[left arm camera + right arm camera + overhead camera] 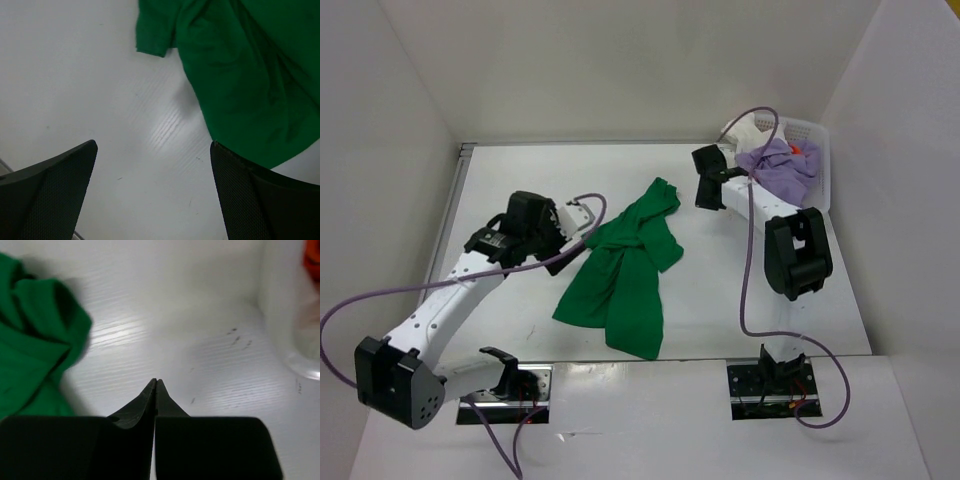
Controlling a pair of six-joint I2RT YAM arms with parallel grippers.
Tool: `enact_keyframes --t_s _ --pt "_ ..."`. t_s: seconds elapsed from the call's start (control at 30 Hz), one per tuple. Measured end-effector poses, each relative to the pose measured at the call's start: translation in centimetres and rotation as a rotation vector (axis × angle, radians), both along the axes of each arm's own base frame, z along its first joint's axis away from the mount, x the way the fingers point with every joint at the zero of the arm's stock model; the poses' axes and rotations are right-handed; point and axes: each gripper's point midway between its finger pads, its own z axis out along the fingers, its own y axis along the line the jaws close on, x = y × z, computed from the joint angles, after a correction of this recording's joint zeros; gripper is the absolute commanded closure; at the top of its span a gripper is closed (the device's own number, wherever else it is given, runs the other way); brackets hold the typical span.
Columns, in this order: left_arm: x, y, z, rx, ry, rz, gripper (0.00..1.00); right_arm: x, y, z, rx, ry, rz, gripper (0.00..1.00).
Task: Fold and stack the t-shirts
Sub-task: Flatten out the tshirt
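A green t-shirt [625, 265] lies crumpled in the middle of the table, also seen in the left wrist view as green t-shirt [250, 75] and at the left of the right wrist view as green t-shirt [35, 360]. A lavender-purple t-shirt [782, 165] hangs over the edge of the white basket [817, 135], with a bit of orange-red cloth [796, 149] behind it. My left gripper [582, 215] stands open just left of the green shirt, its jaws wide over bare table [152, 145]. My right gripper [708, 192] is shut on nothing, between the green shirt and the basket.
The white mesh basket stands at the back right corner against the wall. Its wall [295, 315] shows at the right of the right wrist view. Purple cables loop around both arms. White walls enclose the table on three sides.
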Motion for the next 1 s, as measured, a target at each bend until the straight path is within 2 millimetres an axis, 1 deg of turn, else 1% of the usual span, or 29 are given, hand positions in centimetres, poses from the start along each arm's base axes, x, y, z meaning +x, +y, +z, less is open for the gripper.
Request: enact_keyframes --t_s 0.07,0.13,0.2,0.3,0.4,0.5,0.53,0.67,0.8,0.93,1.0 --pt "-0.5 -1.4 -1.1 0.04 0.032 -0.074 0.0 -0.1 -2.2 -0.8 -0.016 0.018 -0.064 1.0" --pt "-1.2 -2.9 -2.2 0.076 0.059 -0.153 0.0 -0.2 -4.9 -1.3 -0.036 0.031 -0.137 1.0" --pt "-1.7 -4.2 -2.6 0.095 0.073 -0.21 0.0 -0.2 -7.1 -1.5 -0.048 0.038 -0.194 1.0" --pt "-2.2 -6.4 -2.9 0.12 0.08 -0.297 0.0 -0.8 -9.3 -1.7 -0.08 0.049 -0.251 1.0" --pt "-3.0 -9.0 -3.2 0.139 0.086 -0.389 0.0 -1.5 -10.5 -1.5 -0.113 0.051 -0.283 1.0" --pt "-4.2 -11.7 -3.9 0.166 0.096 -0.492 0.0 -2.2 -11.4 -0.9 -0.129 0.041 -0.308 1.0" --pt "-4.6 -12.3 -4.2 0.173 0.1 -0.518 0.0 -2.3 -11.7 -0.6 -0.132 0.035 -0.318 1.0" --pt "-6.2 -14.4 -5.3 0.206 0.112 -0.612 0.0 -3.3 -12.9 0.8 -0.139 0.008 -0.351 1.0" --pt "-7.2 -15.8 -5.8 0.215 0.118 -0.663 0.0 -4.5 -13.9 1.6 -0.14 -0.005 -0.381 1.0" --pt "-7.9 -17.3 -6.6 0.213 0.133 -0.709 0.0 -4.6 -15.1 2.2 -0.135 -0.021 -0.412 1.0" --pt "-8.0 -18.2 -7.2 0.211 0.139 -0.732 0.0 -4.4 -15.1 2.1 -0.116 -0.022 -0.398 1.0"
